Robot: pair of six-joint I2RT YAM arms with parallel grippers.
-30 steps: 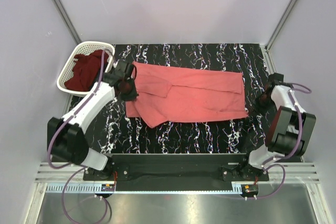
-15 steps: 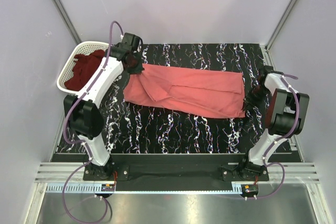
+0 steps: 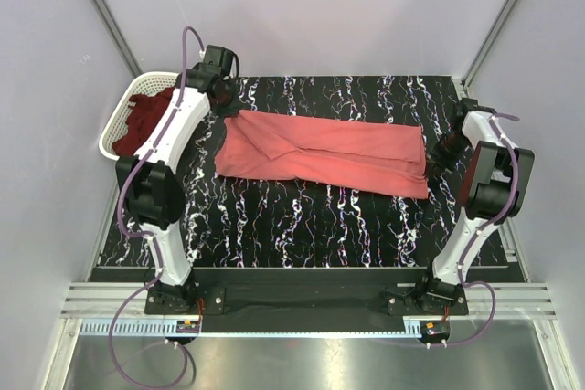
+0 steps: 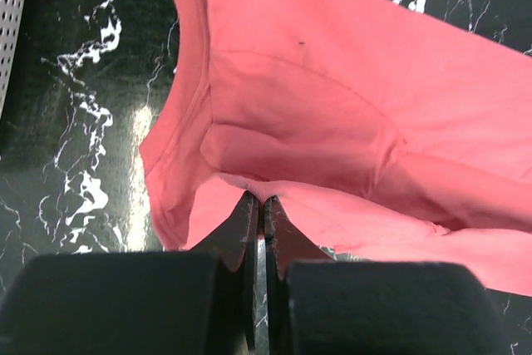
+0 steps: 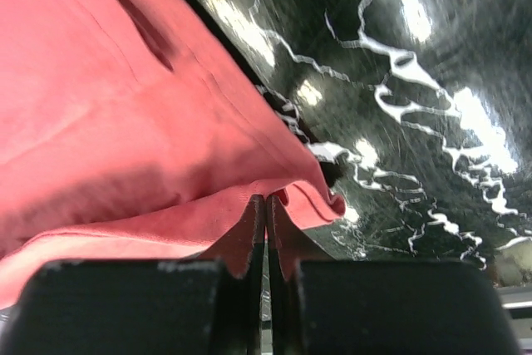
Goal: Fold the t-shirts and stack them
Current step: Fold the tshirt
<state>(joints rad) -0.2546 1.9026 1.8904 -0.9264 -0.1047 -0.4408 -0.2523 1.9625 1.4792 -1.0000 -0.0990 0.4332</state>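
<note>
The salmon-pink t-shirt [image 3: 324, 148] lies folded lengthwise across the far half of the black marbled table [image 3: 302, 226]. My left gripper [image 3: 228, 109] is shut on its left edge, near the collar; the left wrist view shows the cloth [image 4: 332, 106] pinched between the jaws [image 4: 259, 201]. My right gripper [image 3: 441, 156] is shut on the shirt's right edge; the right wrist view shows the hem [image 5: 125, 122] clamped at the fingertips [image 5: 266, 201]. The dark maroon t-shirt [image 3: 146, 121] lies crumpled in the basket.
The white lattice basket [image 3: 122, 116] stands at the table's far left corner, its edge in the left wrist view [image 4: 10, 22]. Grey walls close in the sides and back. Both arms reach to the far part of the table.
Both grippers have carried the pink shirt's near edge away from the bases and over. The shirt has become a narrower band lying farther back. The left arm has stretched toward the far left.
</note>
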